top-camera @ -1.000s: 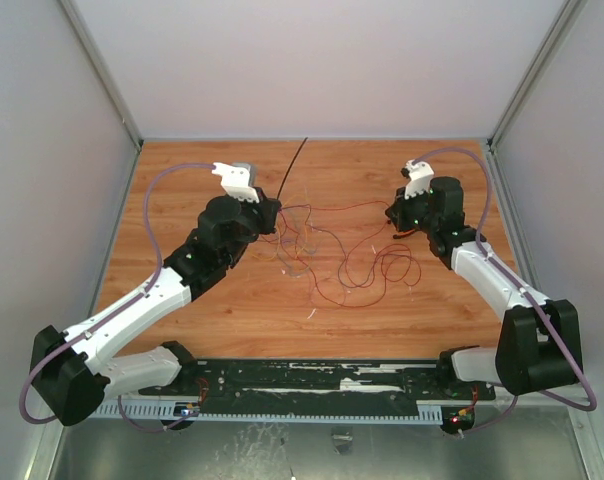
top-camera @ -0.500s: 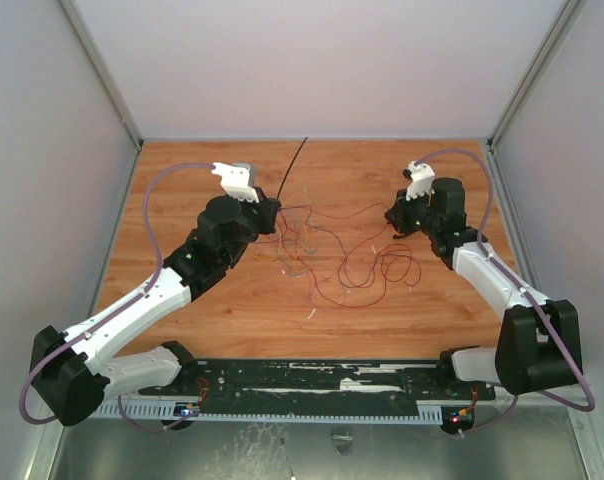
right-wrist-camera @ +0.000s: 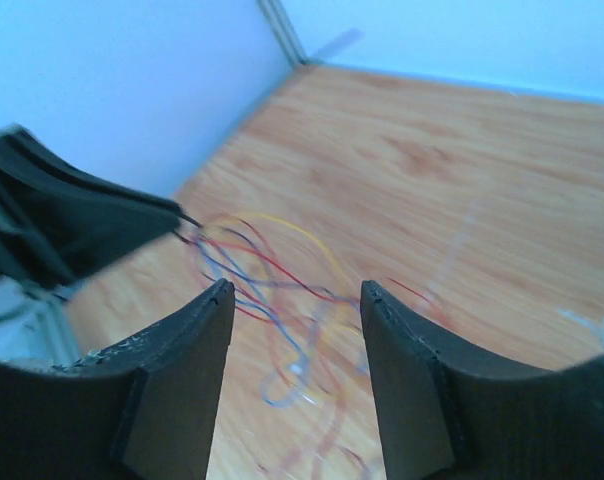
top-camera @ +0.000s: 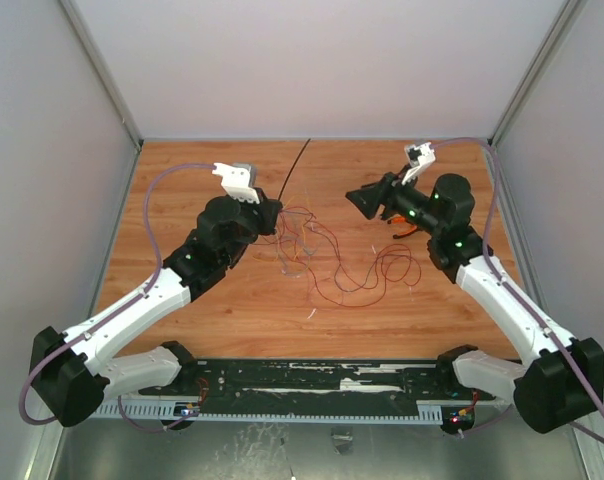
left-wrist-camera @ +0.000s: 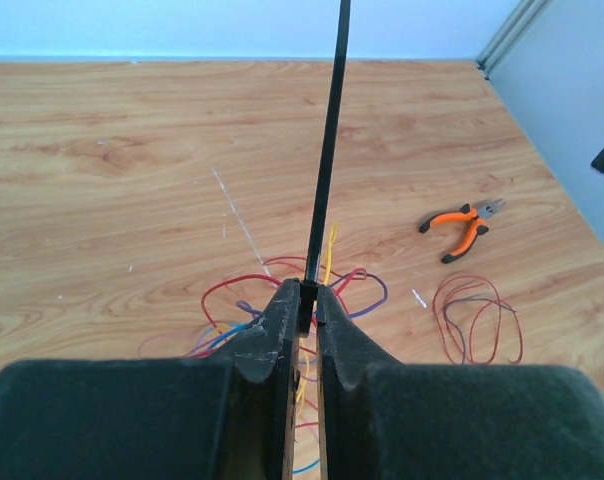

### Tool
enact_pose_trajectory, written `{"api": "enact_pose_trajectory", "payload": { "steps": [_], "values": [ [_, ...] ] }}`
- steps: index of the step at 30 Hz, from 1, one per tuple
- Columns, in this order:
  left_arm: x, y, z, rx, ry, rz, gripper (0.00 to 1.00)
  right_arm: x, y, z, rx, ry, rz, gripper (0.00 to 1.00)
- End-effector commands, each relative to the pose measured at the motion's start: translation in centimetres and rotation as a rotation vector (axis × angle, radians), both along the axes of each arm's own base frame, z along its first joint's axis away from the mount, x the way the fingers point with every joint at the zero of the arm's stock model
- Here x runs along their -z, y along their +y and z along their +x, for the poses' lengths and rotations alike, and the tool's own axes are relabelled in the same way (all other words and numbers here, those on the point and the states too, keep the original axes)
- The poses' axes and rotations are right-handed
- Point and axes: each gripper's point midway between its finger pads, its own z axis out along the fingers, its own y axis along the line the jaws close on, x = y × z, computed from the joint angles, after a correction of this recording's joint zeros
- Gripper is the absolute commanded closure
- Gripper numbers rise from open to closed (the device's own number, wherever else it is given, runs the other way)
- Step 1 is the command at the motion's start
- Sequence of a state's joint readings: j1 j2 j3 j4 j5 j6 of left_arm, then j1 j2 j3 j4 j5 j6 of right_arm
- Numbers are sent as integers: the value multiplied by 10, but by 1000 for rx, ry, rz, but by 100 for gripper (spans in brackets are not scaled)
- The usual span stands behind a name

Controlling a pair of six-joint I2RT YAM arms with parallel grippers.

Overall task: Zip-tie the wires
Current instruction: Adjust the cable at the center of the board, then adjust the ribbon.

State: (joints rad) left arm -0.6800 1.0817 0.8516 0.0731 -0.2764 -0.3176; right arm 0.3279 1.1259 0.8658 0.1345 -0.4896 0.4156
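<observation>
Left gripper (left-wrist-camera: 308,297): jaws narrow, clamped on the zip tie (left-wrist-camera: 328,160) near its lower end. The strip runs straight out ahead of the fingertips.
Right gripper (right-wrist-camera: 297,300): jaws stand well apart, facing the left gripper.
Wires (top-camera: 327,262): loose loops on the table (top-camera: 382,320), just under and ahead of the left fingertips. They show blurred through the gap of the right jaws.
Pliers (left-wrist-camera: 460,225): lying flat, ahead and right of the left gripper, near a separate red coil.
</observation>
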Motion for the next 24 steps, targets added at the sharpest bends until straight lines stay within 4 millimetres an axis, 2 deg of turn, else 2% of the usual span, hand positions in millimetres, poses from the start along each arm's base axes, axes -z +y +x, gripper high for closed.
{"api": "enact_pose_trajectory", "payload": {
  "steps": [1,4,7,13,19,24],
  "values": [
    [-14,-1,-2,23,-48,-29,100,-60,38,-2,13,-15,229,44],
    [-14,-4,-4,48,-55,-29,100,-68,62,-3,5,4,324,43],
    [-16,-4,-6,59,-61,-29,100,-69,80,3,6,35,346,42],
    [-25,-5,-12,86,-104,-60,100,-59,109,14,13,109,348,42],
    [-24,-14,-15,136,-106,-59,100,-53,136,19,-33,143,347,45],
    [-27,-14,-15,136,-118,-68,100,-46,148,20,-40,171,338,47]
  ]
}}
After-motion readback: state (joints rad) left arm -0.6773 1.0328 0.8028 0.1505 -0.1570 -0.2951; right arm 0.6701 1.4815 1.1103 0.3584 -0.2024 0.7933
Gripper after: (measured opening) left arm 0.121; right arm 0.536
